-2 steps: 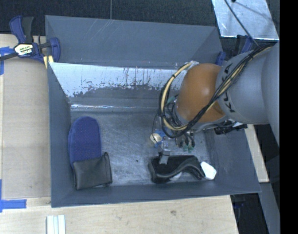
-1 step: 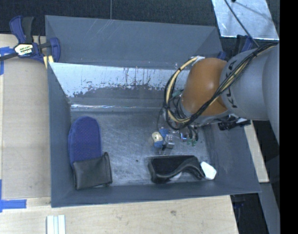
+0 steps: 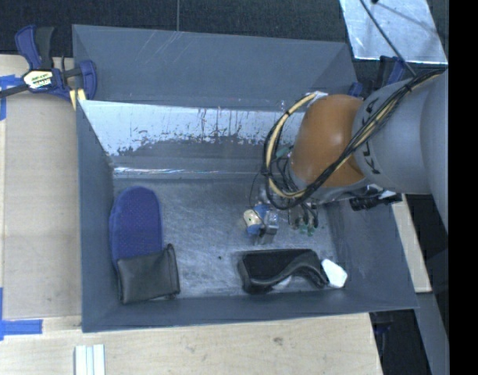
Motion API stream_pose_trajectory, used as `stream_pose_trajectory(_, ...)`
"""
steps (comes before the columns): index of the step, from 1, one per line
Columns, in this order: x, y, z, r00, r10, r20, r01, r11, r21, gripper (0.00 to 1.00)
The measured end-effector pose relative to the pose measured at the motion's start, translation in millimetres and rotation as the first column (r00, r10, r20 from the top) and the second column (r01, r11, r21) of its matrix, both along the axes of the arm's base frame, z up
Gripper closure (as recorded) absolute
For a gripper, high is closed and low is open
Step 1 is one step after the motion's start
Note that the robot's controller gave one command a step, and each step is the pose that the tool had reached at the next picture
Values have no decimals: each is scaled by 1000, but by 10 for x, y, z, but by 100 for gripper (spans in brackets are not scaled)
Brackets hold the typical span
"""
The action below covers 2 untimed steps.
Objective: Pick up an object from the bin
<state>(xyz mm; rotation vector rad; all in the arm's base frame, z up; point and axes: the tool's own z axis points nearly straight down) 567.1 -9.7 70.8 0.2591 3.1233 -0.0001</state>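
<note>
Two things in grey metal bin [image 3: 94, 209], claw [image 3: 262, 225] behind one.
Poised just behind black curved piece with white tip [image 3: 274, 270], front right; blue oval mitt with grey cuff [image 3: 135, 221] left; claw spread unreadable.

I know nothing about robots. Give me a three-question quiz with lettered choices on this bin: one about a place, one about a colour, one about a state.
1. Where is the gripper?
A. Over the bin floor, right of the middle
B. Over the left corner
C. Outside the bin

2. What colour is the rounded mitt at the left?
A. Red
B. Blue
C. Yellow

3. How is the black thing with the white end?
A. Hanging in the air
B. Lying on the bin floor
C. Leaning on the rim

Answers: 1 A, it is low inside the bin, just beyond the black thing. 2 B, its rounded top is plainly blue. 3 B, it rests flat by the near wall.
</note>
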Motion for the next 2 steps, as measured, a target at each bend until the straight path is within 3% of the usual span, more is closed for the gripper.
stream_pose_trajectory(1,-76,-44,1125,999,-51,4,51,999,1,100)
stream_pose_trajectory(2,-25,-50,1920,996,-84,5,84,996,1,100)
